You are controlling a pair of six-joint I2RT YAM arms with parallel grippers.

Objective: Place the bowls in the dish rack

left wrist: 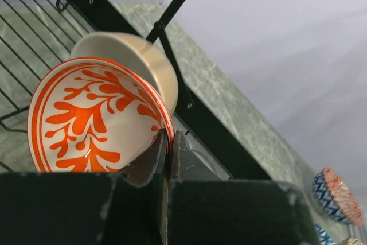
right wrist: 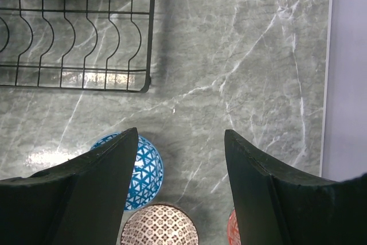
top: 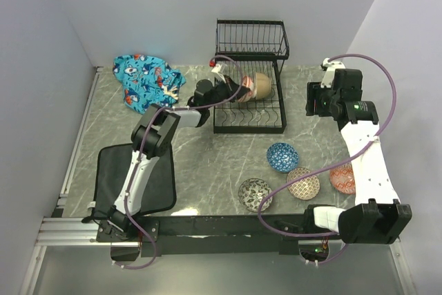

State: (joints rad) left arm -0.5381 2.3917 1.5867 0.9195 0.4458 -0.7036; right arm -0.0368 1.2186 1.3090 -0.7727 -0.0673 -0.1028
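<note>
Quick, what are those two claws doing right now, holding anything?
Left gripper: closed on the rim of the red-orange floral bowl.
Right gripper: open, holding nothing.

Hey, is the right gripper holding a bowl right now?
No, the right gripper is open above the table with nothing in it.

Top cam overhead on whole table (top: 207, 160); both wrist cams nearer, all sharing dish rack (top: 250, 128).
</note>
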